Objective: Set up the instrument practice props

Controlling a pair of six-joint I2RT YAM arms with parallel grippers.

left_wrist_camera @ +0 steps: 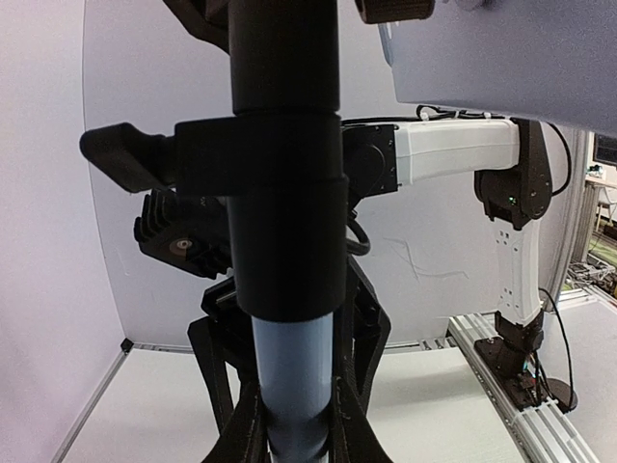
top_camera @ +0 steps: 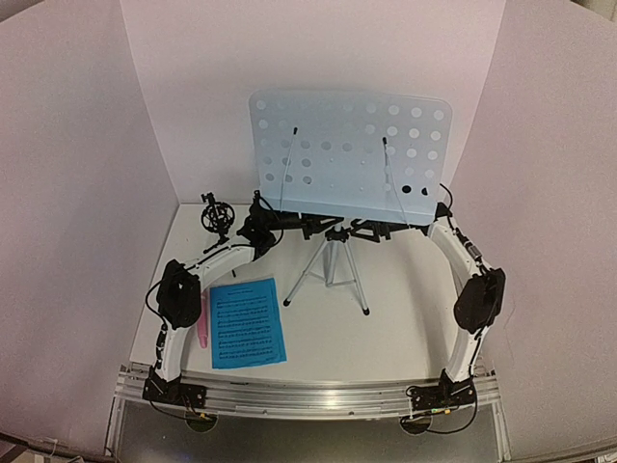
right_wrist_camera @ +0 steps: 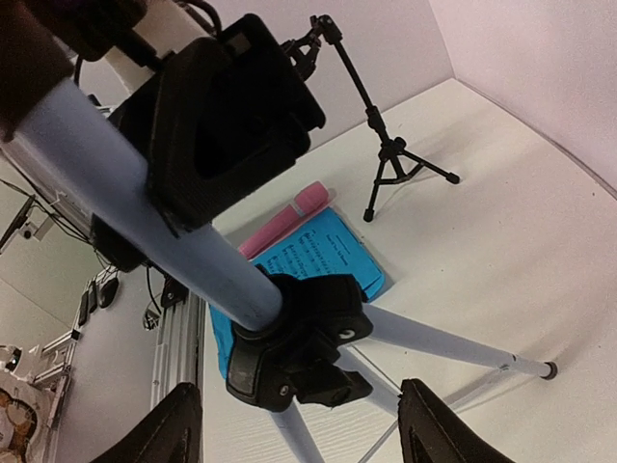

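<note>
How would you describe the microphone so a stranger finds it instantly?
Start at the big pale-blue music stand mid-table. In front of it, leftward, lies a blue music sheet. The microphone is the short stick along that sheet's left edge, the only pink thing there.

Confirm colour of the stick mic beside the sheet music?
Pink microphone, clearest in the right wrist view.

Pale-blue perforated music-stand desk (top_camera: 352, 154) stands raised at centre rear on a pale-blue pole (left_wrist_camera: 294, 386) and splayed silver tripod legs (top_camera: 333, 270). Blue printed sheet-music pages (top_camera: 247, 323) lie flat at front left, with a pink stick microphone (top_camera: 203, 328) lying just beside their left edge. A small black tripod mic mount (top_camera: 216, 214) stands upright at rear left.
</note>
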